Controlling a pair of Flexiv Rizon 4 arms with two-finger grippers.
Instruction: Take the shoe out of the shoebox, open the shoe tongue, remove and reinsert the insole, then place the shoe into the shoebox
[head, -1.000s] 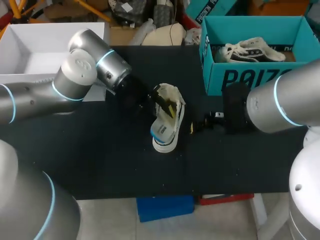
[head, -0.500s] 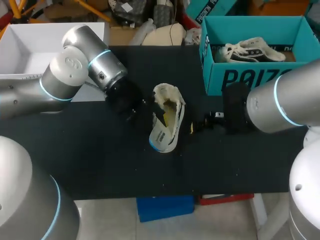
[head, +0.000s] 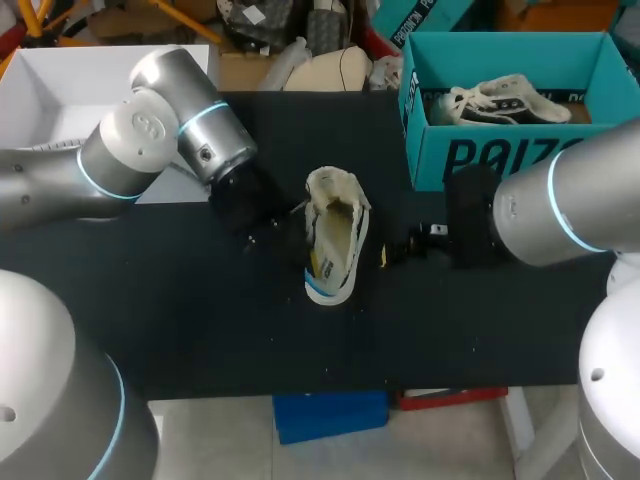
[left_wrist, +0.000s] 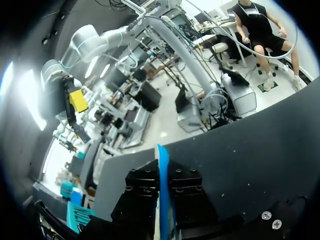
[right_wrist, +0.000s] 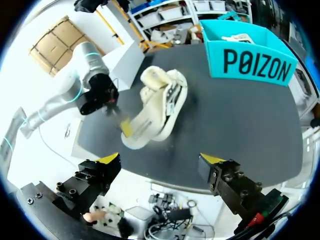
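Backs the left gripper (head: 272, 226) out of the mouth of the shoe (head: 335, 232) and holds it close beside the upper; cannot tell whether it touches. Shows its fingers narrow, almost together, gripping the insole. Leaves the shoe on the table (head: 200, 320), just ahead of that gripper and well ahead of the right gripper (right_wrist: 161, 160), which is spread wide. Suggests the insole (head: 322, 262) is only partly back inside. Still needs the lift into the shoebox (head: 500, 155).

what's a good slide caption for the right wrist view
open right claw facing the cream shoe on the black table, teal shoebox beyond
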